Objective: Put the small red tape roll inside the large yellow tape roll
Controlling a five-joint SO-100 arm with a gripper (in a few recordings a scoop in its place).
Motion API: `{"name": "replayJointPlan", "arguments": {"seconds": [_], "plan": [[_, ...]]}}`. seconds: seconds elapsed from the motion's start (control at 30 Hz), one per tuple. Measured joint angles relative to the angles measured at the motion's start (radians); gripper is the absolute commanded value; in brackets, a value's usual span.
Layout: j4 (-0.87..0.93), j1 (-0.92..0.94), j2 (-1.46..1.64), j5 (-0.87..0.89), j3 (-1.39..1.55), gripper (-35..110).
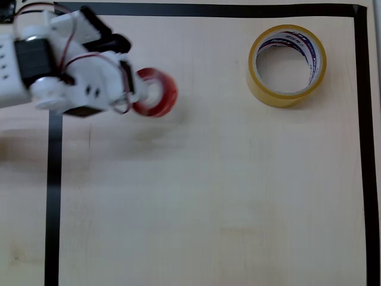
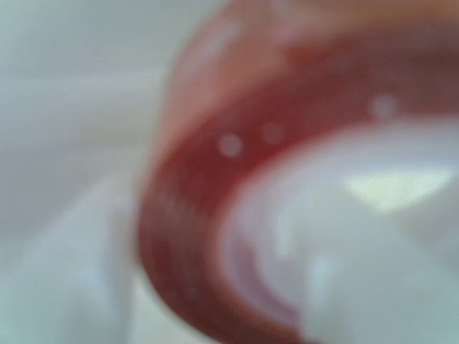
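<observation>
Where the white two-finger gripper point(image 1: 141, 89) meets the small glossy red tape roll with its white core point(image 1: 162, 94), the jaws pinch the ring's wall, one finger inside the hole and one outside, as the blurred wrist view point(image 2: 193, 215) suggests. In the overhead view the roll sits tilted at the upper left of the pale wooden table point(image 1: 208, 196), inside a black tape border point(image 1: 53, 196). The large translucent yellow tape roll point(image 1: 287, 65) lies flat, well apart, at upper right.
</observation>
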Motion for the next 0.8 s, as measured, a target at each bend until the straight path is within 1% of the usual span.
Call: {"name": "replayJointPlan", "arguments": {"seconds": [0.27, 0.47, 0.8], "plan": [[-0.060, -0.005, -0.095, 0.000, -0.183, 0], [-0.064, 0.003, -0.202, 0.000, -0.318, 0], [-0.092, 0.015, -0.298, 0.000, -0.469, 0]]}}
